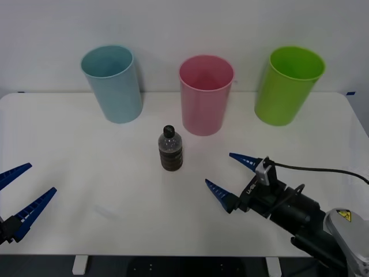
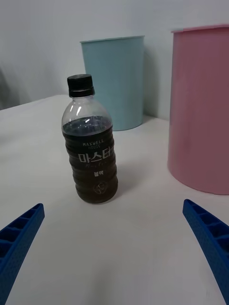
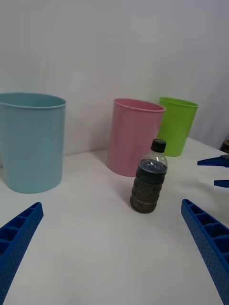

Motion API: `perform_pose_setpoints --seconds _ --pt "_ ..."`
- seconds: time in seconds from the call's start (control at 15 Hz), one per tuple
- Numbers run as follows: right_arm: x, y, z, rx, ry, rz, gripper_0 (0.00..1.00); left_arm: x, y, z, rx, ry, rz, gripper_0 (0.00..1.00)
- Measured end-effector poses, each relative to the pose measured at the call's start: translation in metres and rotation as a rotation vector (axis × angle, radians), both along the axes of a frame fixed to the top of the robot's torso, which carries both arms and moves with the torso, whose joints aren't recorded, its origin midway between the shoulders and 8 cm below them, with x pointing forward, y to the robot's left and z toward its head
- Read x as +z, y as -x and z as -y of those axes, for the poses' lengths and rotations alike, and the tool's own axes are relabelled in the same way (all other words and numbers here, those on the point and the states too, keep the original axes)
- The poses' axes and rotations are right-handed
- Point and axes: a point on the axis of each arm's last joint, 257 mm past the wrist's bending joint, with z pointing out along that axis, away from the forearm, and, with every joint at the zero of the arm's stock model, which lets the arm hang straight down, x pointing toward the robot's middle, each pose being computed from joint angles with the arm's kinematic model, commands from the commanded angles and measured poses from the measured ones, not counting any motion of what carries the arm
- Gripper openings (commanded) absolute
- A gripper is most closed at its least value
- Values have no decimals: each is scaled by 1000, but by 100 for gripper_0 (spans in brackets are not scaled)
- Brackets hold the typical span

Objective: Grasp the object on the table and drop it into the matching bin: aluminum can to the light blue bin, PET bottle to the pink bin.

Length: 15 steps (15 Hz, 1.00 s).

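The PET bottle point(image 1: 170, 150) point(image 2: 90, 152) point(image 3: 149, 181), clear with a black cap and a dark label, stands upright on the white table point(image 1: 86, 173), just in front of the pink bin point(image 1: 206, 95) point(image 2: 200, 105) point(image 3: 133, 136). The light blue bin point(image 1: 112, 83) point(image 2: 117, 78) point(image 3: 31, 140) stands at the back left. My right gripper point(image 1: 218, 168) point(image 2: 113, 205) is open, low over the table to the right of the bottle and pointed at it, holding nothing. At the table's front left, my left gripper point(image 1: 41, 178) point(image 3: 112, 205) is open and empty.
A lime green bin point(image 1: 287, 85) point(image 3: 177, 125) stands at the back right, beside the pink one. The three bins line the table's far edge against a white wall. Bare tabletop lies between the bottle and both grippers.
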Motion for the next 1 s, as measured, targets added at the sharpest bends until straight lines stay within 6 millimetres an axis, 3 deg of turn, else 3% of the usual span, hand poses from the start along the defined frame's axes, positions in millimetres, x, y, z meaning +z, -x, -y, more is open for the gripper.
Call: perform_pose_setpoints --seconds 1.0 --pt "-18 -42 -80 -31 19 -20 100 0 0 0 0 0 0 100"
